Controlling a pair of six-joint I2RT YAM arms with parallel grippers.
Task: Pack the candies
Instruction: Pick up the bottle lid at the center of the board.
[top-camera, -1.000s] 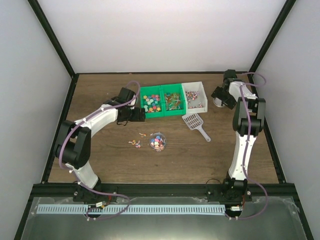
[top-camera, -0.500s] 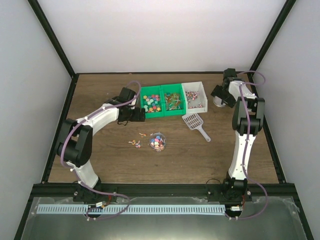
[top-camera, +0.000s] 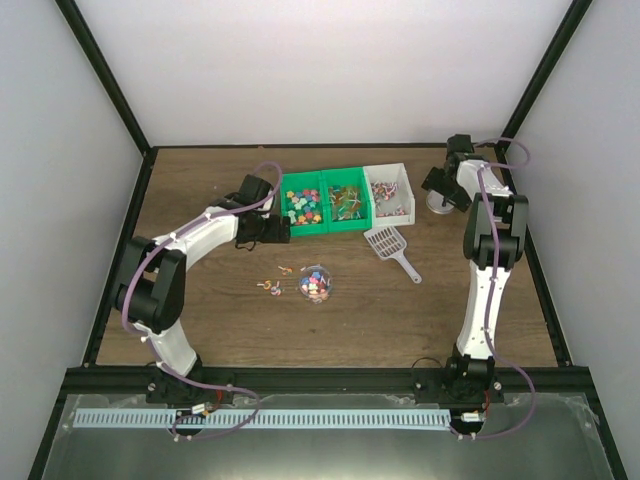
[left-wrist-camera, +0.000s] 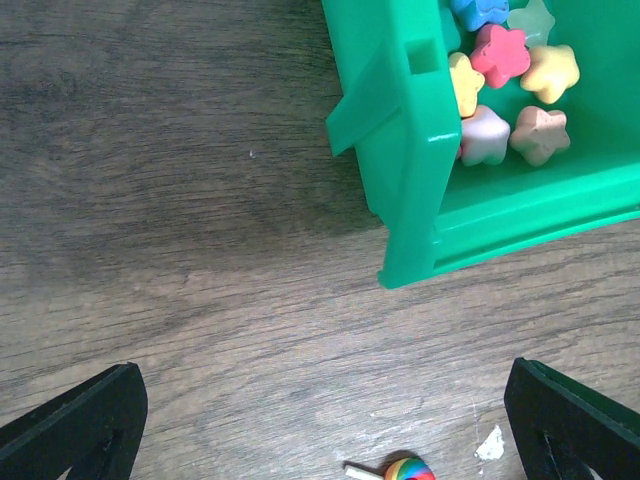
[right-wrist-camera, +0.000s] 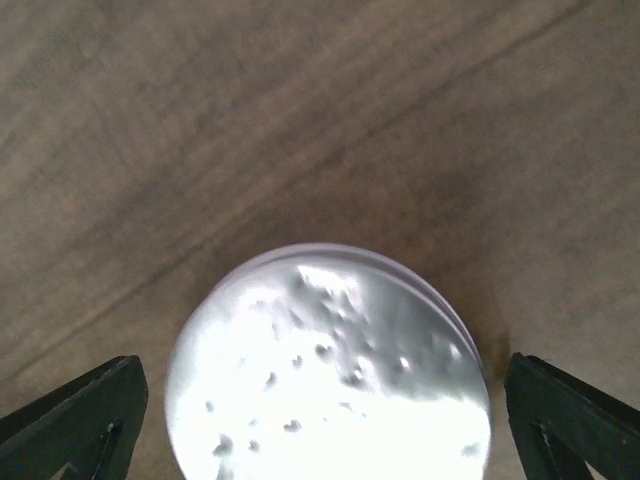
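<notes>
Wide apart, empty: left pincer (left-wrist-camera: 322, 428), right pincer (right-wrist-camera: 320, 425)

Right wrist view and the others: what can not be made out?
- Right wrist view: round white object, washed out by glare, cut by the bottom edge.
- Left wrist view: lollipop cut by the bottom edge; green bin cut by the top and right edges.
- Top view: sweets in the white bin, too small to tell apart.
</notes>
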